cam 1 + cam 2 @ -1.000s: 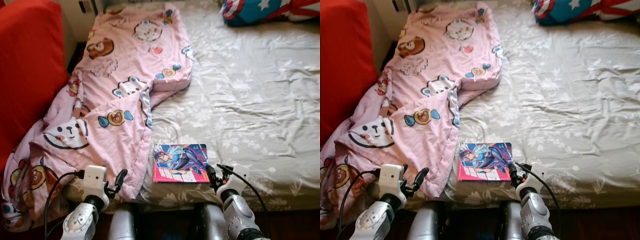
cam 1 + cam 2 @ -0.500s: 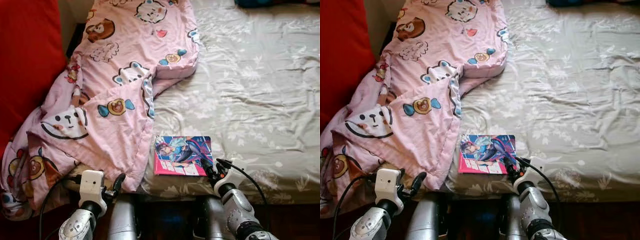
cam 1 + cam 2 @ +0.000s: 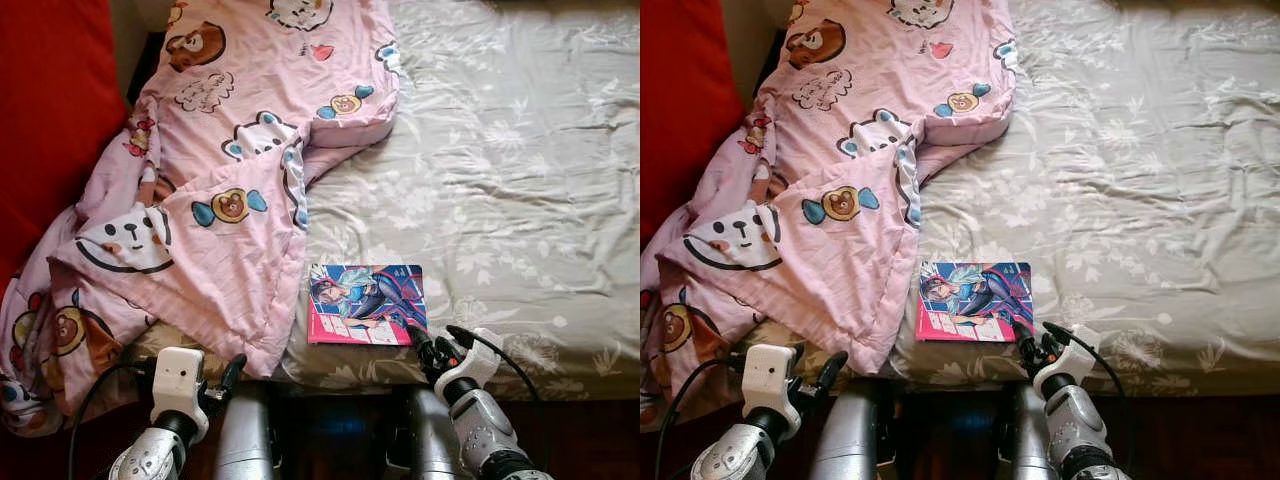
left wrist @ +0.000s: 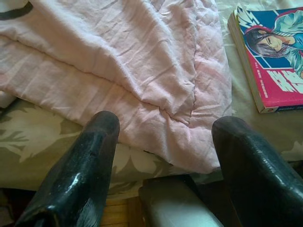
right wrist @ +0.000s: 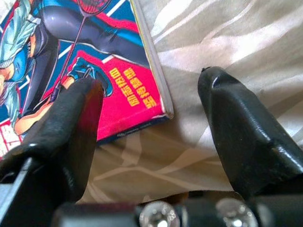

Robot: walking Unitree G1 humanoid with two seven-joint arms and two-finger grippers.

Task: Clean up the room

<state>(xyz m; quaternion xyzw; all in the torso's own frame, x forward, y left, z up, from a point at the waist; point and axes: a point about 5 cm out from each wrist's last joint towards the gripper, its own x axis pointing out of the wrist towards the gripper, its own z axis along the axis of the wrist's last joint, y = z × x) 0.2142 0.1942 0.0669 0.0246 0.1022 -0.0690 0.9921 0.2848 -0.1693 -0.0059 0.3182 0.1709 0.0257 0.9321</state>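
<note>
A comic book (image 3: 366,303) with a pink and blue cover lies flat near the bed's front edge. My right gripper (image 3: 437,338) is open at its near right corner. In the right wrist view the right gripper (image 5: 151,82) has one finger over the cover and the other over the sheet, holding nothing. A pink cartoon-print blanket (image 3: 230,180) is crumpled over the bed's left side and hangs off the front edge. My left gripper (image 4: 165,127) is open and low, just in front of the blanket's (image 4: 123,71) hanging hem, with the book (image 4: 272,61) off to one side.
The bed's grey floral sheet (image 3: 500,180) stretches bare to the right. A large red cushion or seat (image 3: 50,100) stands against the bed's left side. Dark floor (image 3: 590,440) lies below the bed's front edge.
The whole view has tilted down, and the blue pillow at the top has left the picture. My right gripper stays at the book's near right corner. The left gripper sits slightly lower.
</note>
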